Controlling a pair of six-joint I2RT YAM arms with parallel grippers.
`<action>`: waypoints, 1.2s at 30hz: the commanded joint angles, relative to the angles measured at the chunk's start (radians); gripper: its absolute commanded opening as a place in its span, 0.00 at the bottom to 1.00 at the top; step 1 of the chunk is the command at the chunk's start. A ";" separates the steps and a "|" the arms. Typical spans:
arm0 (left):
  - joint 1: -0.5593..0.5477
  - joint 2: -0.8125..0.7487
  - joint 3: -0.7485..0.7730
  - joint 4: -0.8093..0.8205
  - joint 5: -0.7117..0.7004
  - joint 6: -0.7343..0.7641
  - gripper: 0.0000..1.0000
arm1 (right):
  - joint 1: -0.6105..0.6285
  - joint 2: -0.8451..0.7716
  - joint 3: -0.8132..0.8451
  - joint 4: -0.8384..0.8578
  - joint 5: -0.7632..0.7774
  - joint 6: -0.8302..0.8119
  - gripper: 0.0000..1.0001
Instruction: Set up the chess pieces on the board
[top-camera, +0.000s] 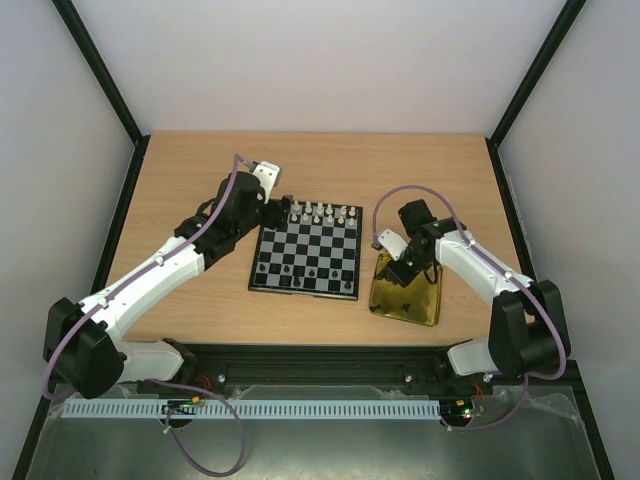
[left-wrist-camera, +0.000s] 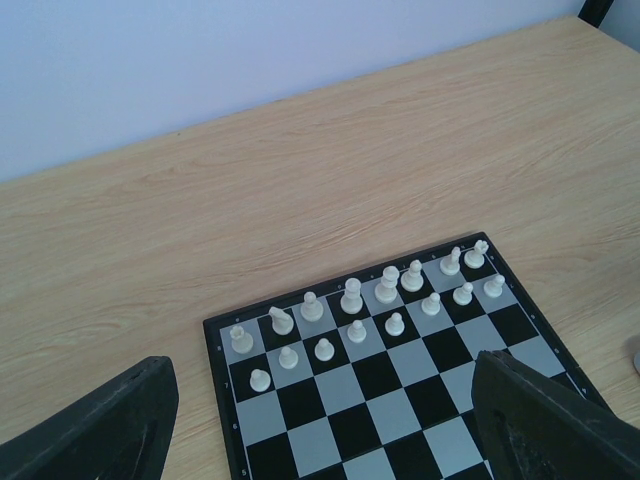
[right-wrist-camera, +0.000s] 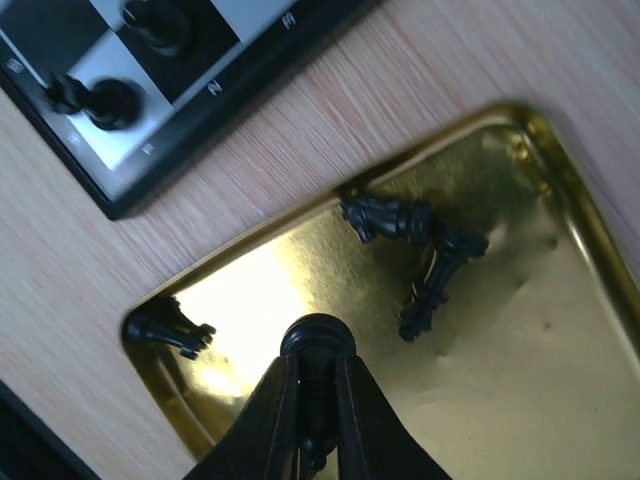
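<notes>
Tray: right claw pinching a black piece over it
Board: left claw spread wide, near white pieces

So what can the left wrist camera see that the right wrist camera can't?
Only the left wrist view shows the white pieces, standing in two rows on the board, and the left gripper, which is open. Only the right wrist view shows the gold tray with loose black pieces lying in it, and the right gripper shut on a black piece. Both show the board and the wooden table.
</notes>
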 joint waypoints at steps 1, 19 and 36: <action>-0.004 -0.007 0.029 -0.008 -0.011 0.013 0.84 | 0.005 -0.001 0.074 -0.092 -0.103 -0.010 0.02; 0.109 0.007 0.052 -0.030 0.052 -0.090 0.84 | 0.353 0.127 0.349 -0.115 -0.014 -0.017 0.04; 0.115 -0.017 0.051 -0.034 0.025 -0.074 0.85 | 0.536 0.416 0.460 -0.080 0.105 -0.016 0.04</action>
